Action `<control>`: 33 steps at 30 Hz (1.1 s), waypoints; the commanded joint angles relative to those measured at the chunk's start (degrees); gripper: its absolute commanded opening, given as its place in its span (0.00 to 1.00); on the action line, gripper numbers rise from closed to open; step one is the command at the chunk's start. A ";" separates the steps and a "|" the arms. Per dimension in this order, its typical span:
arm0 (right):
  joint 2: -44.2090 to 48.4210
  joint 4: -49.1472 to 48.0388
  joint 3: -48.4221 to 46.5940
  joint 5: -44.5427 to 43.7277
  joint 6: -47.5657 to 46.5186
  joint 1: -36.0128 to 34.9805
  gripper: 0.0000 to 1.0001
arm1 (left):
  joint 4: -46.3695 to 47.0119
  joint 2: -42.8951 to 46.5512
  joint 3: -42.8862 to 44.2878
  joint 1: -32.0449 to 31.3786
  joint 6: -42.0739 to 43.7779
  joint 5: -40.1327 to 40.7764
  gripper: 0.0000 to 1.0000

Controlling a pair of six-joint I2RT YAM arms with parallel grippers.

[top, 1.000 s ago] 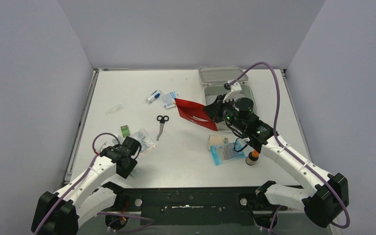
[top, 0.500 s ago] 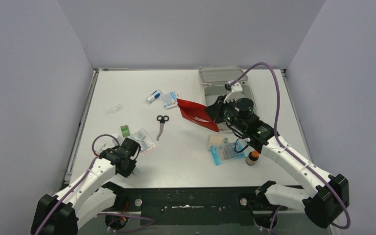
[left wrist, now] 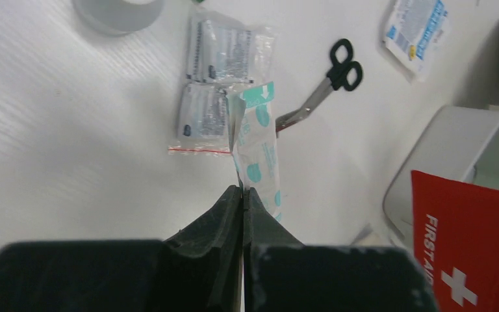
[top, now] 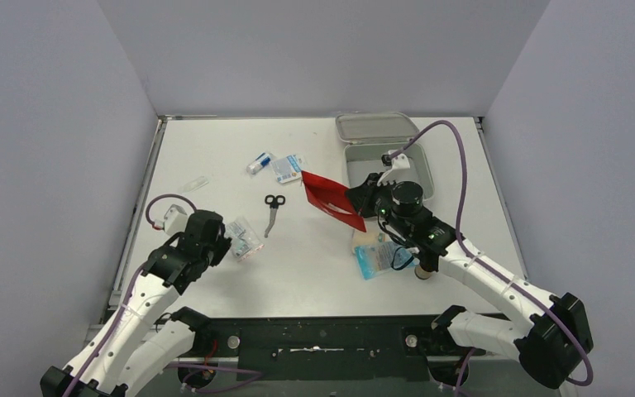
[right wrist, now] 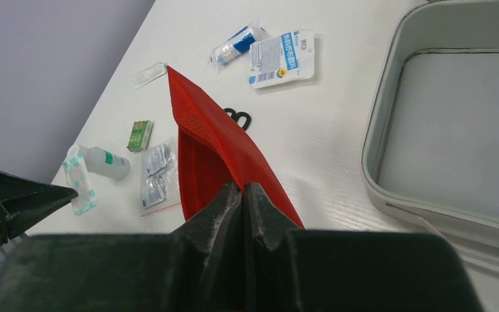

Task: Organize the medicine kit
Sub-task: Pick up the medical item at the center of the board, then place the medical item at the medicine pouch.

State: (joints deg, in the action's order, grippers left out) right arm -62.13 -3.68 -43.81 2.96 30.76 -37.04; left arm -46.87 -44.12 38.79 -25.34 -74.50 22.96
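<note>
Left wrist: my left gripper (left wrist: 242,190) pinches a plaster strip (left wrist: 260,148); right gripper (right wrist: 242,188) clamps the red pouch (right wrist: 206,130). Bring both together and put the strip into the pouch.

We see bright, even light from above; shadows on the table (top: 215,149) are soft, and the wrist views blur at their near edge.

Pale grey medicine kit (top: 362,159) lies open, far right.

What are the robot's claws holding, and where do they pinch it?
The left claw pinches a teal-and-white packet by its end. The right claw pinches the red first aid pouch by its edge.
</note>
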 commanded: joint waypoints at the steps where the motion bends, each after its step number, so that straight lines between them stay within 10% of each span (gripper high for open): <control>1: 0.11 -12.35 0.79 -7.13 0.73 -3.59 0.00 | 9.01 -0.14 4.28 0.29 3.17 -4.10 0.00; 33: -20.76 -26.07 -10.23 -30.37 -4.11 -23.11 0.00 | 34.45 -10.54 6.85 -2.06 -0.29 -20.89 0.00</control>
State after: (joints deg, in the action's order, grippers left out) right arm -82.06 -24.21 -51.24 -24.77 27.44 -58.85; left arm -18.59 -53.60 46.17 -27.05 -74.24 4.14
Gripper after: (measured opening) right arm 0.034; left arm 0.007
